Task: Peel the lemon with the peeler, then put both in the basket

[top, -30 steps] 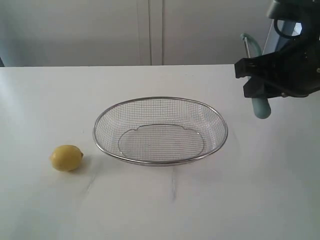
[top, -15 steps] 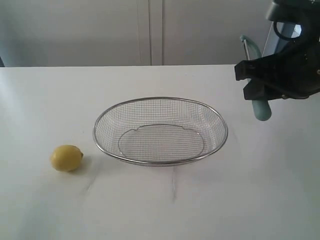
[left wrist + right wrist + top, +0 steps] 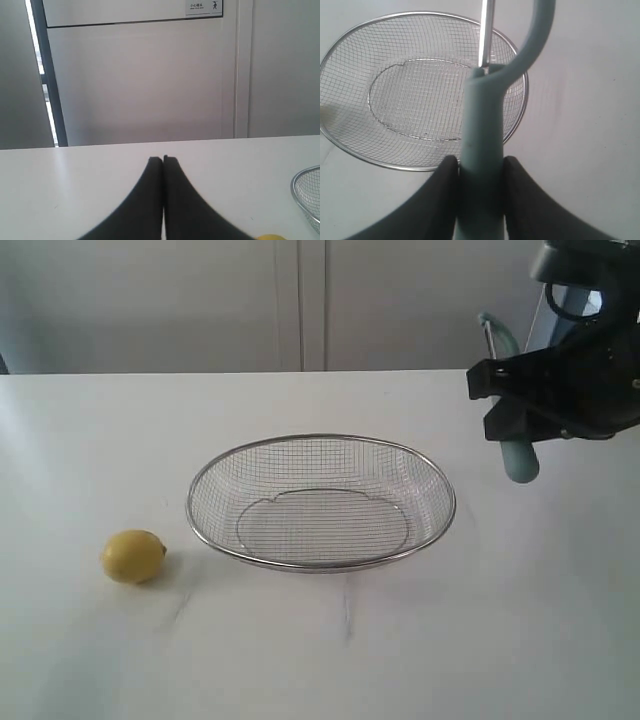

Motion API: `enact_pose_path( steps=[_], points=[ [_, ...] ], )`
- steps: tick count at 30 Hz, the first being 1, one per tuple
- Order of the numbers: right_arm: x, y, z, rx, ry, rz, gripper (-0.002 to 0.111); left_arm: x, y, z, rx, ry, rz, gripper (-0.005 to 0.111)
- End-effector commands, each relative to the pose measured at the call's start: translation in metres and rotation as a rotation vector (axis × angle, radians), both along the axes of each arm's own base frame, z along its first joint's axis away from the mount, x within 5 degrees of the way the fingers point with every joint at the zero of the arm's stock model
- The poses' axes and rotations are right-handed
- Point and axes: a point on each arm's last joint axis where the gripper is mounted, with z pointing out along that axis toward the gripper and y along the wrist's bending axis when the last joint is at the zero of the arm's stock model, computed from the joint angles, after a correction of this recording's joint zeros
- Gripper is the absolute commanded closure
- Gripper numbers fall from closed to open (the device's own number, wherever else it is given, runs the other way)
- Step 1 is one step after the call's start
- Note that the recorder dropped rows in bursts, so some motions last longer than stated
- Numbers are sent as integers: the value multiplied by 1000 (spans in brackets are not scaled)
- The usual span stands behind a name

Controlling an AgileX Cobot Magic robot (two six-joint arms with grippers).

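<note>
Lemon [image 3: 133,556]: lies on the white table [image 3: 300,660], near-left part of the scene, nubby tip pointing right. It is left of the basket [image 3: 320,566] and apart from it, with bare table between them.

Peeler [image 3: 520,458]: held by the right gripper [image 3: 495,400] at the far right, beyond the basket's right end. It is roughly upright. The pale teal handle end hangs below the black fingers, and the curved loop head rises above them. In the right wrist view the two fingers are clamped on the handle, one on each side. The metal blade bar and the teal arm of the head show against the basket's mesh there.

Basket: oval wire mesh with a thicker rim, standing on the middle of the table between the lemon and the peeler.

Left gripper [image 3: 163,161]: seen only in its own wrist view. Its fingers are pressed together tip to tip. It is high over the table and faces the far wall panels. A piece of the basket rim and a sliver of the lemon show at the edge of that view.
</note>
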Motion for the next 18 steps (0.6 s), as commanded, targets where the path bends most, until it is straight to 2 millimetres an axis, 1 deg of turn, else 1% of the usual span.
enact_pose_path(
  steps=[1,12,18],
  points=[
    [-1,-1,1,4,-4,-1,108,0,0,0,-9,-13,-6,107],
    [-2,-1,1,0,-4,10,108,0,0,0,-9,-13,-6,107],
    [-1,-1,1,-1,-7,11,108,-1,0,2,-10,-42,-1,107]
  ],
)
